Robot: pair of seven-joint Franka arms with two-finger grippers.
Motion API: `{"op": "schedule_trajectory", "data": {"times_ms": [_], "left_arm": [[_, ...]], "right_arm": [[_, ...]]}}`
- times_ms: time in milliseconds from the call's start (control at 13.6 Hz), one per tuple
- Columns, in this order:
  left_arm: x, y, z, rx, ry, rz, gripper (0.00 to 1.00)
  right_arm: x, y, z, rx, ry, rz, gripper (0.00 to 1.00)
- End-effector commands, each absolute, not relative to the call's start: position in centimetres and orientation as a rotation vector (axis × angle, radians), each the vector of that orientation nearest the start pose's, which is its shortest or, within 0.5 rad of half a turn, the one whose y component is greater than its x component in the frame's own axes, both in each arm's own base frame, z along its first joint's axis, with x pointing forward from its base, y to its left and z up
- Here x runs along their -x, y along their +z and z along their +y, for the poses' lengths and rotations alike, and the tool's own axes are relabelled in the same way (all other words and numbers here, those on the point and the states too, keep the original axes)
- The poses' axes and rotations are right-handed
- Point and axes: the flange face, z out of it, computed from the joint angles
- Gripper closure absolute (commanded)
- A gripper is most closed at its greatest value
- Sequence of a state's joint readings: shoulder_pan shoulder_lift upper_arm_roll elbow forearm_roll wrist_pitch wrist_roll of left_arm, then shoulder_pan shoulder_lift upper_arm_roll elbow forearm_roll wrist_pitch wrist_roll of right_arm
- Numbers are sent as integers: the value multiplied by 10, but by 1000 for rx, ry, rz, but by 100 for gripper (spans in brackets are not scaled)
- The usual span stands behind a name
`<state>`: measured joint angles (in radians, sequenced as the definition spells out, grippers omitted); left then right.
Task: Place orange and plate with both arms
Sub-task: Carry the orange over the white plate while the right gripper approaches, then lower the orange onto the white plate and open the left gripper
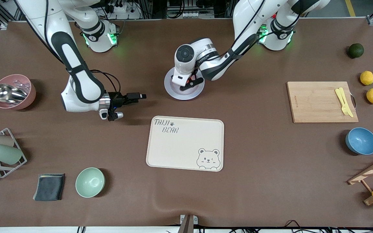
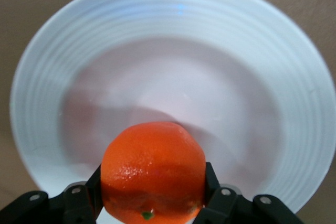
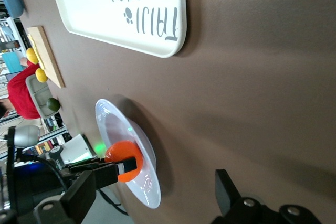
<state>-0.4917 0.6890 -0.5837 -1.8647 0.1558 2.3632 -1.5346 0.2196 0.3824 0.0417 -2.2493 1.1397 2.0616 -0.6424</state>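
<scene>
The pale plate (image 1: 173, 92) lies on the brown table between the two arm bases and the cream tray. My left gripper (image 1: 186, 84) is low over the plate, shut on the orange (image 2: 152, 174). The left wrist view shows the fruit between the black fingers (image 2: 215, 192) above the plate's middle (image 2: 173, 35). I cannot tell if the orange touches the plate. In the front view the hand mostly hides the orange. My right gripper (image 1: 138, 96) is open and empty, low over the table beside the plate toward the right arm's end. Its wrist view shows the orange (image 3: 123, 156) and plate (image 3: 113, 119).
A cream bear-print tray (image 1: 186, 152) lies nearer the camera than the plate. A cutting board (image 1: 316, 102) with a yellow fork, two lemons (image 1: 367, 78), a dark green fruit (image 1: 356, 50) and a blue bowl (image 1: 361, 141) are toward the left arm's end. A pink bowl (image 1: 28, 94), cup rack, cloth and green bowl (image 1: 90, 182) are toward the right arm's end.
</scene>
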Motion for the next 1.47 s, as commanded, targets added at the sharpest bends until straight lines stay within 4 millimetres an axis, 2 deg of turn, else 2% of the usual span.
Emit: {"op": "schedule_trajectory", "data": {"times_ms": [0, 73, 147, 293, 440, 513, 733, 879, 953, 1099, 1246, 1392], "left_arm": [[-329, 193, -547, 3045, 382, -706, 17], [-332, 195, -546, 3049, 379, -704, 0], [-334, 200, -546, 3057, 370, -705, 0], [-348, 225, -541, 3071, 320, -745, 0], [-360, 271, -530, 3053, 237, -759, 0], [-369, 302, -521, 3052, 180, -767, 0], [-406, 380, -479, 3047, 23, -857, 0], [-432, 418, -447, 3069, -68, -845, 0], [-449, 435, -427, 3083, -113, -834, 0], [-480, 463, -387, 3091, -165, -785, 0], [-512, 492, -349, 3072, -154, -721, 0], [-546, 519, -296, 3073, -142, -651, 0]], "right_arm": [[-463, 172, 187, 2191, 364, -10, 0], [-461, 168, 192, 2171, 349, -9, 0], [-458, 167, 200, 2150, 338, -5, 0], [-453, 166, 217, 2160, 328, -13, 1], [-447, 165, 232, 2188, 326, -45, 2], [-445, 164, 234, 2191, 327, -50, 3], [-439, 162, 240, 2193, 341, -65, 6], [-434, 161, 247, 2195, 352, -86, 11], [-430, 161, 253, 2201, 355, -102, 16], [-422, 157, 258, 2215, 364, -114, 16], [-415, 152, 256, 2209, 353, -145, 21], [-411, 142, 256, 2197, 346, -150, 26]]}}
